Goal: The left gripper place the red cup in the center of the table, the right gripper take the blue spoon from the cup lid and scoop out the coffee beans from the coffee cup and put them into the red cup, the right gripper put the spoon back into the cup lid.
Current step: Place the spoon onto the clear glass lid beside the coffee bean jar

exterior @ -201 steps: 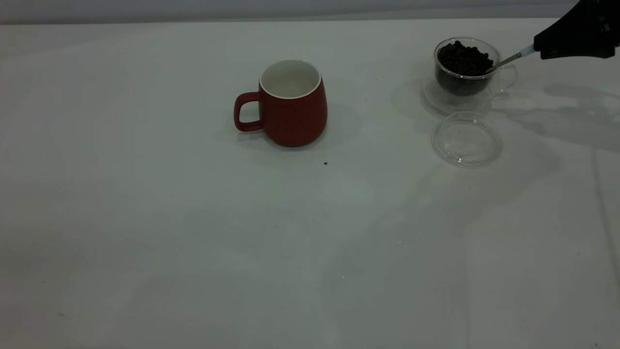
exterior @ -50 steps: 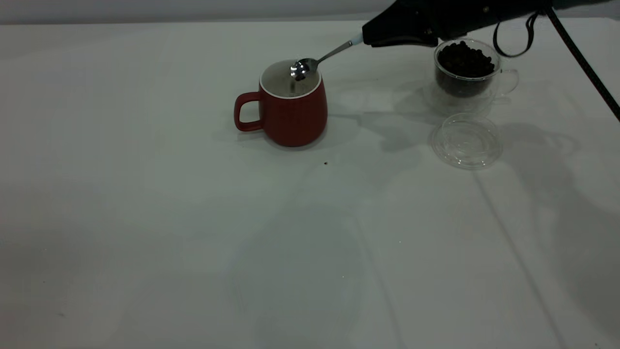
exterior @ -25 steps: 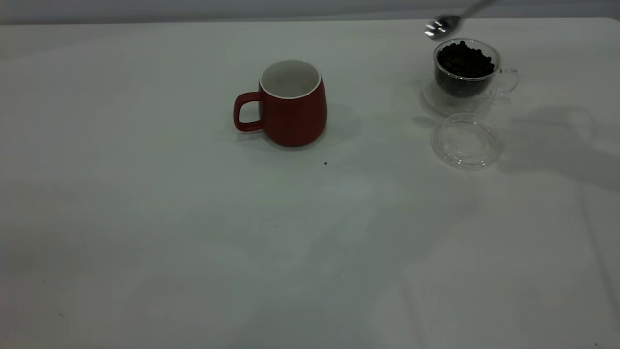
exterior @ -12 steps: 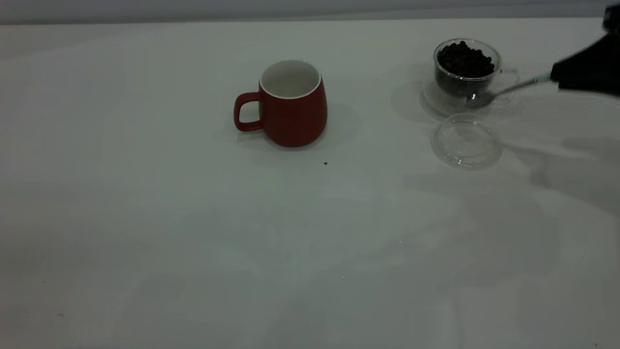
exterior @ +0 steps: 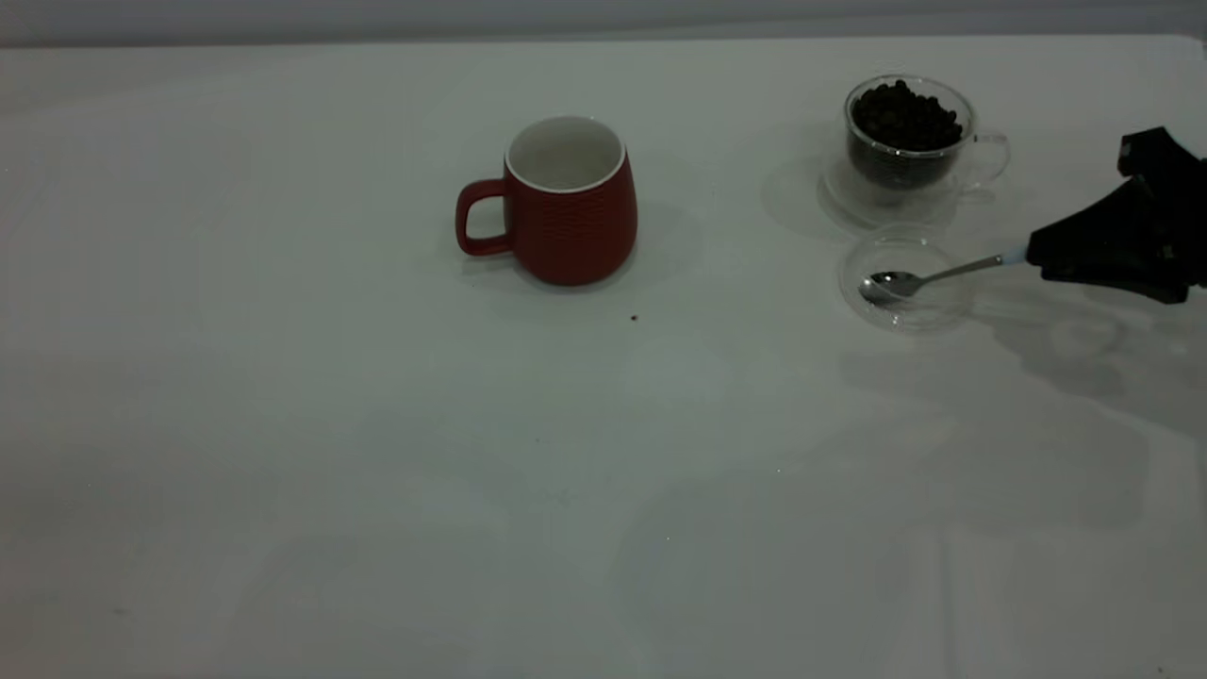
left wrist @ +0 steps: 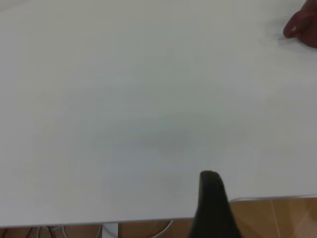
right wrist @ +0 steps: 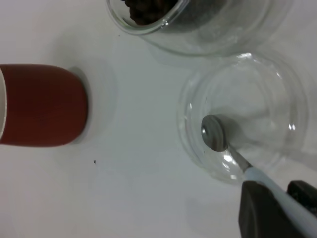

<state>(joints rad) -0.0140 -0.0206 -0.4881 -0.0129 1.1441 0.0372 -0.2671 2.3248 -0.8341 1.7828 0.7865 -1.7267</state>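
Right gripper (exterior: pixel 1030 256), black claw, clamps the pale-blue-handled metal blue spoon (exterior: pixel 929 277); its bowl lies ahead of the claw inside the round clear-glass cup lid (exterior: pixel 907 283). Risk: releasing with the handle overhanging could tip the spoon out or skid the lid. Left gripper (left wrist: pixel 210 184) parked at the table's edge, open.

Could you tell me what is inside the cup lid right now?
The metal bowl of the blue spoon lies inside the cup lid, its handle end covered by the right gripper holding it. No beans show there.

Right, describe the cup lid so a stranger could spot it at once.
On the table, look right of the red cup to the coffee cup. The cup lid lies flat just in front: clear, shallow, with the spoon bowl in it.
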